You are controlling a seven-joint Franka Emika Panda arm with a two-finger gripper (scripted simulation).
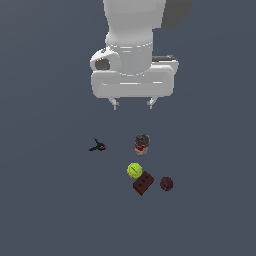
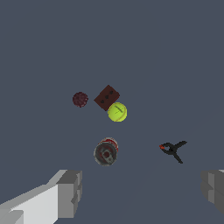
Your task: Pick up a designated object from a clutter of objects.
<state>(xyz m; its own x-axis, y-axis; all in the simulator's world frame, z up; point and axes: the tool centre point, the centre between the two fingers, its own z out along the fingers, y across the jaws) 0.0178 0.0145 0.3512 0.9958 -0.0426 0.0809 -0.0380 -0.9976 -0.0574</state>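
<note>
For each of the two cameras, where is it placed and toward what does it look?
Exterior view: off the arm, facing the gripper and the clutter below; the white hand shows.
Wrist view: on the wrist, looking down at the floor between both fingertips.
Shared: maroon ball, brick, tennis ball, can, black clamp.

We get two views. The exterior view looks down steeply from high and fairly far, facing the arm, whose wrist fills the upper middle. The wrist view looks down past the gripper point(image 2: 140, 192) from well above. Both share the maroon ball point(image 1: 166, 183), brick point(image 1: 143, 183) and can point(image 1: 142, 144).
</note>
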